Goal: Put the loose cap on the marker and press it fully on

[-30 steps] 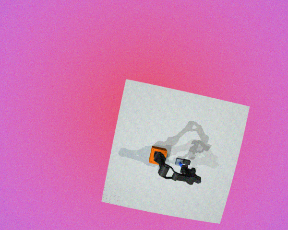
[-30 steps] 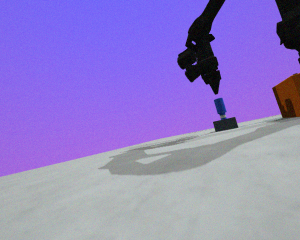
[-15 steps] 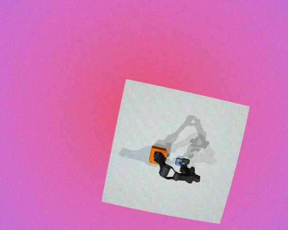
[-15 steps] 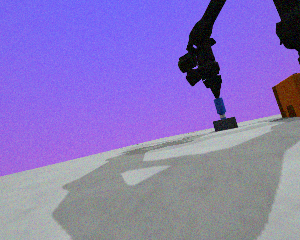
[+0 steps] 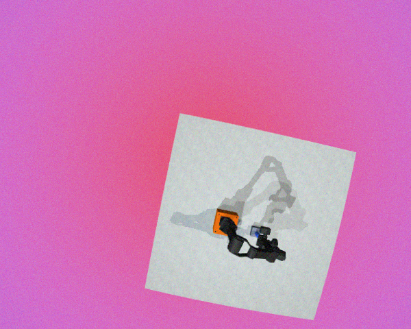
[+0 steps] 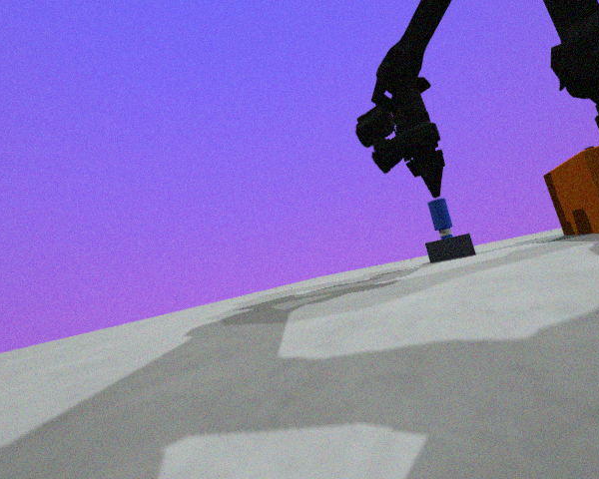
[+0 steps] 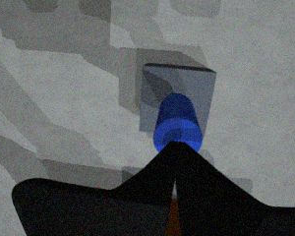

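The blue cap (image 6: 439,214) (image 7: 178,122) (image 5: 255,232) sits on top of the marker, whose pale barrel (image 6: 445,234) shows just below it. The marker stands upright in the dark holder block (image 6: 449,247) (image 7: 194,86) (image 5: 254,228). My gripper (image 6: 434,193) (image 7: 177,148) is shut with nothing between its fingers. Its closed tips point down right at the cap's top; I cannot tell whether they touch it. In the top-down view the gripper (image 5: 262,234) hangs over the block.
The orange base block (image 5: 220,223) (image 6: 583,193) of the arm stands on the pale table (image 5: 205,170) (image 6: 444,319) beside the holder. The table's edges drop off to a pink and purple background. Arm shadows lie across the table.
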Action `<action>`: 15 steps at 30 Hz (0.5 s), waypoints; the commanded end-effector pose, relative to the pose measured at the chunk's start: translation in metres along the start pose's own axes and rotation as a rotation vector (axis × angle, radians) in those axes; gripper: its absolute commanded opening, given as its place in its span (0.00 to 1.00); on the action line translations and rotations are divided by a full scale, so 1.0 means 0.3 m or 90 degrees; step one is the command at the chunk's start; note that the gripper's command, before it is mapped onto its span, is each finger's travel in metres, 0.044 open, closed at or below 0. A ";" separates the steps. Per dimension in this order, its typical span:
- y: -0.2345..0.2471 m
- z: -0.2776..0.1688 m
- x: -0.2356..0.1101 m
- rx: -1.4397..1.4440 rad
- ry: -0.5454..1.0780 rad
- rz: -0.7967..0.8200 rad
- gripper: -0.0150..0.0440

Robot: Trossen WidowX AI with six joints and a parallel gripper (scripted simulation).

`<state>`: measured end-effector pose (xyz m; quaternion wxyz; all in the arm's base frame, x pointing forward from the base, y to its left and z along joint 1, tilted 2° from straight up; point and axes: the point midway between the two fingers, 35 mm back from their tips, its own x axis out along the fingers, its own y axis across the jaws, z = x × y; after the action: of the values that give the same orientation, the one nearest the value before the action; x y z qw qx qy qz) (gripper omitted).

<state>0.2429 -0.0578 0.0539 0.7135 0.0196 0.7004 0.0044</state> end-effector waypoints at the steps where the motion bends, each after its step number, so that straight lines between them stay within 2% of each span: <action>1: -0.004 0.018 -0.151 -0.002 -0.013 -0.004 0.25; 4: 0.000 0.004 -0.269 -0.002 -0.012 -0.003 0.25; 10: 0.000 0.002 -0.277 -0.002 -0.012 -0.003 0.25; 15: 0.000 0.002 -0.277 -0.002 -0.012 -0.003 0.48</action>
<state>0.2420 -0.0604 0.1331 0.7181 0.0195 0.6957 0.0023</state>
